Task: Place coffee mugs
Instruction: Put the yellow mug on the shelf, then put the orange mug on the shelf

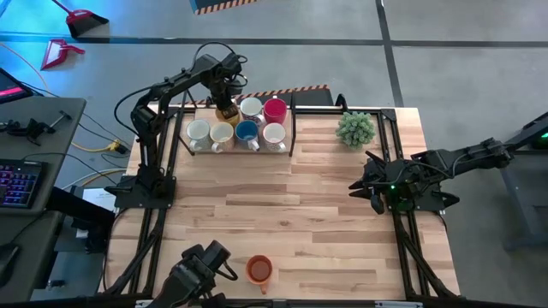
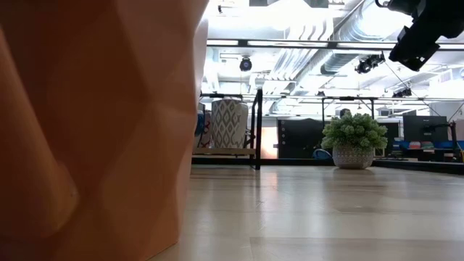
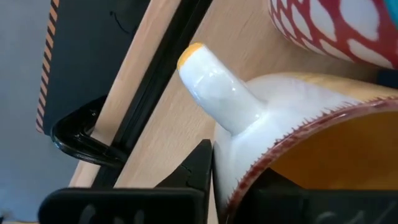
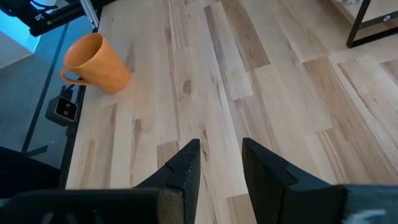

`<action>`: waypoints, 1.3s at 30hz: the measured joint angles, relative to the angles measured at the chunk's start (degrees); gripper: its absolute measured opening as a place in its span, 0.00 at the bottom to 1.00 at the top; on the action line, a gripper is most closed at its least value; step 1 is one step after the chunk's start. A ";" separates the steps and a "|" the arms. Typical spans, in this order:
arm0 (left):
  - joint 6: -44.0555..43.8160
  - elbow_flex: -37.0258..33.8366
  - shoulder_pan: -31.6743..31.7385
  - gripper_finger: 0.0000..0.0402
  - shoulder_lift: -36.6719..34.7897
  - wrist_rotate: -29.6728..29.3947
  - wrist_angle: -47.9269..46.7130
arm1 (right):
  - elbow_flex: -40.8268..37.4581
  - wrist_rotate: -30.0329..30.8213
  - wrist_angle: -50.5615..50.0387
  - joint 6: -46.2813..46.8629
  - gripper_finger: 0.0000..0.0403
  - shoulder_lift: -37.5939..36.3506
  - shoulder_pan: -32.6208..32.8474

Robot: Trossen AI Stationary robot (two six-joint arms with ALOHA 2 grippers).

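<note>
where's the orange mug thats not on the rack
In the high view the orange mug stands alone at the table's near edge, left of centre, far from the rack with the other mugs.

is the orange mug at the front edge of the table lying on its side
No, the orange mug stands upright with its open mouth facing up, seen in the high view.

Orange mug [image 2: 94, 130] – blurred, cut off – hides the table's left side.

The left arm reaches to the upper middle of the high view, its hand [image 1: 228, 104] pointed down, fingers closed on a mug rim. The right arm lies at the right edge, its hand [image 1: 374, 190] with fingers [image 4: 183, 163] parted, holding nothing.
</note>
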 joint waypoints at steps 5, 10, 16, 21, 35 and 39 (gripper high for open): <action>-0.31 0.00 -0.08 0.11 0.00 -0.33 -0.04 | 0.00 -0.04 -0.12 0.00 0.24 0.00 0.00; -0.66 0.00 -0.08 0.14 0.00 -0.46 -0.04 | 0.00 -0.07 -0.14 -0.11 0.24 0.00 0.00; -1.96 1.06 -0.08 0.18 0.00 -0.46 -0.45 | 0.00 -0.14 -1.14 -0.20 0.24 -0.02 0.00; -2.10 3.56 -0.08 0.21 0.00 -0.46 -2.27 | 0.00 -0.40 -1.41 -0.20 0.24 -0.01 0.00; -2.19 11.32 -0.39 0.26 0.00 -0.71 -7.77 | 0.00 -0.38 -2.45 -0.22 0.24 0.00 0.00; -2.39 14.91 -1.02 0.26 -0.49 -0.46 -10.95 | 0.00 -0.38 -2.48 -0.22 0.24 0.00 0.00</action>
